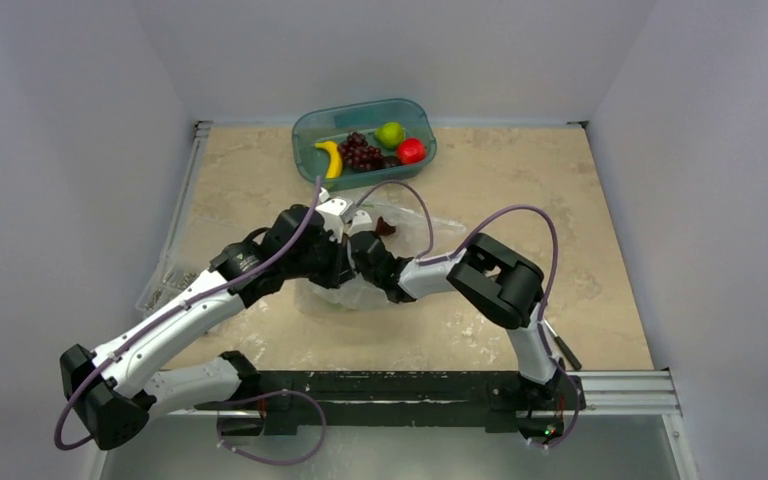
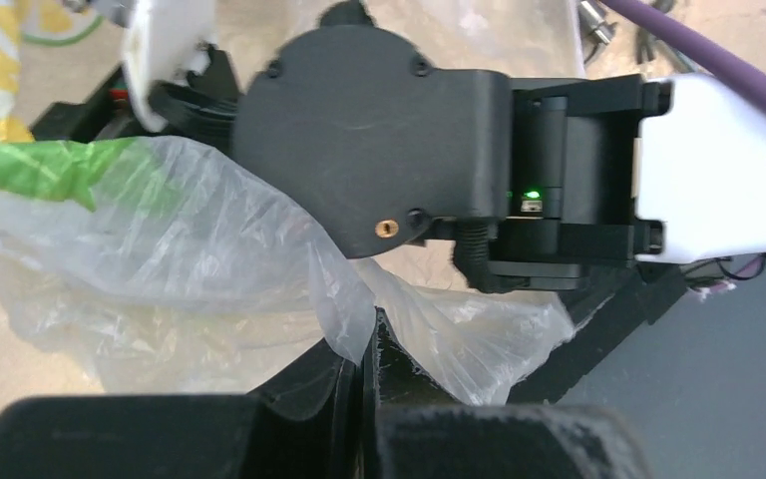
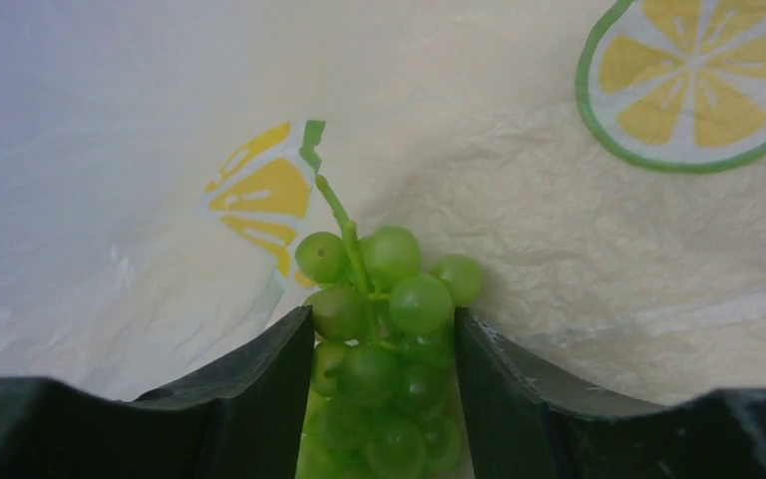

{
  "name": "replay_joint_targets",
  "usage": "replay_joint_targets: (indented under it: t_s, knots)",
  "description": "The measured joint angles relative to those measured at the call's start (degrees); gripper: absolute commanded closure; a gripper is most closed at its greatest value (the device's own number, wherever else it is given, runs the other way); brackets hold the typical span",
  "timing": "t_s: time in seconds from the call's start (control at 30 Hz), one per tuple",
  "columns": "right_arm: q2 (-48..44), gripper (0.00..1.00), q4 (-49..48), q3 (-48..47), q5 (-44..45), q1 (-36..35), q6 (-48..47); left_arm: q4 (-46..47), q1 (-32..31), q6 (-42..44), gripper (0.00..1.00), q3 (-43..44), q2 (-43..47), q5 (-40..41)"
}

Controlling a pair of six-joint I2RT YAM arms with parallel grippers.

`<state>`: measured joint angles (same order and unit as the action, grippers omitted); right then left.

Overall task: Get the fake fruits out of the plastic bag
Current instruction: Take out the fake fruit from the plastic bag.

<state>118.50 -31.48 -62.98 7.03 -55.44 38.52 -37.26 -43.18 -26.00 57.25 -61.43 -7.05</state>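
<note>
In the right wrist view a green grape bunch [image 3: 391, 379] sits between my right gripper's [image 3: 384, 324] fingers, which touch it on both sides. All round it is the plastic bag [image 3: 559, 239], thin and printed with lemon slices. My left gripper [image 2: 367, 344] is shut on a fold of the bag's edge [image 2: 344, 309]. From above, both grippers meet at the crumpled bag [image 1: 345, 297] in the table's middle. The yellow banana [image 1: 330, 158], dark purple grapes [image 1: 360, 152] and round green fruit [image 1: 390, 134] lie in the teal tub [image 1: 305, 128].
A red round fruit [image 1: 411, 151] also lies in the tub at the back. A flat clear box of metal parts [image 1: 167, 283] sits at the table's left edge. The right arm's black wrist [image 2: 379, 140] is close below the left gripper.
</note>
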Motion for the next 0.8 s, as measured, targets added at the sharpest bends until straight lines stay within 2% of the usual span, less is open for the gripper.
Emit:
replay_joint_targets:
  t_s: [0.07,0.2,0.47,0.8]
  knots:
    - [0.1,0.68,-0.5,0.4,0.0,-0.6,0.2,-1.5,0.0,0.0,1.0,-0.3,1.3,1.8]
    - [-0.9,1.0,-2.5,1.8,-0.4,-0.7,1.2,-4.9,0.0,-0.5,1.0,-1.7,4.9,8.1]
    - [-11.8,1.0,-1.8,8.5,-3.0,1.3,1.3,-10.4,2.7,-1.1,1.0,-3.3,7.8,19.1]
    - [-27.6,1.0,1.2,14.4,-3.3,2.3,-0.7,-11.5,7.6,5.9,1.0,-2.3,5.9,26.1]
